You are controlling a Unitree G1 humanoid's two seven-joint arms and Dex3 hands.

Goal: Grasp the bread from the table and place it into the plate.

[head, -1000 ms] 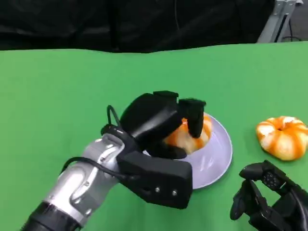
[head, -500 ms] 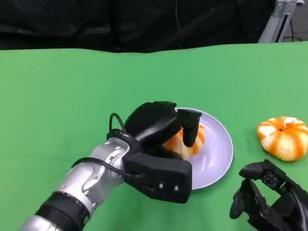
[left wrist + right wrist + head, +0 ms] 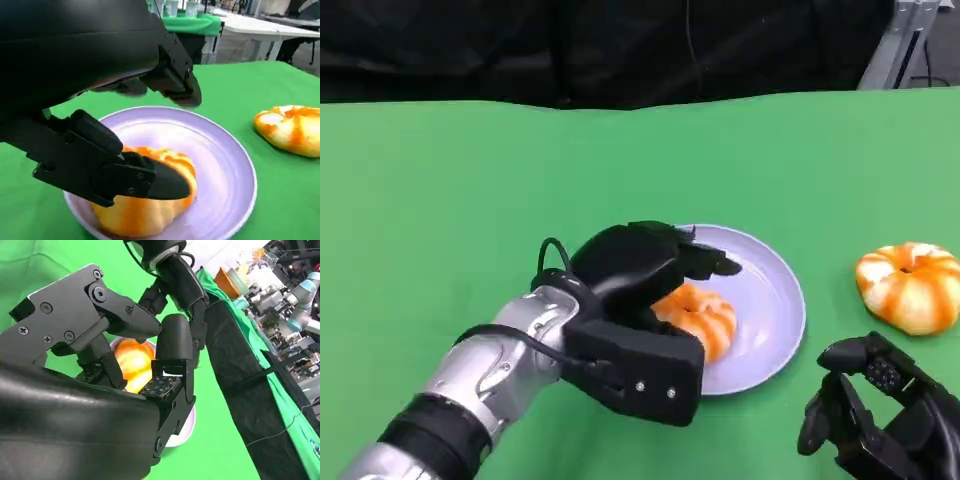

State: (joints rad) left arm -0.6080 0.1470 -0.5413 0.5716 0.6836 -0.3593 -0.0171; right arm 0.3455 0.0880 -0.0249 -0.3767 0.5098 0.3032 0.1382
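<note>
I found the bread (image 3: 698, 316) resting in the plate (image 3: 775, 300), my left hand (image 3: 645, 270) spread open over it; I judged a straight upward withdrawal safest, avoiding dragging the bread

two breads (image 3: 698, 318) (image 3: 910, 285), one plate (image 3: 775, 290), two hands (image 3: 635, 265) (image 3: 875, 415)
</note>
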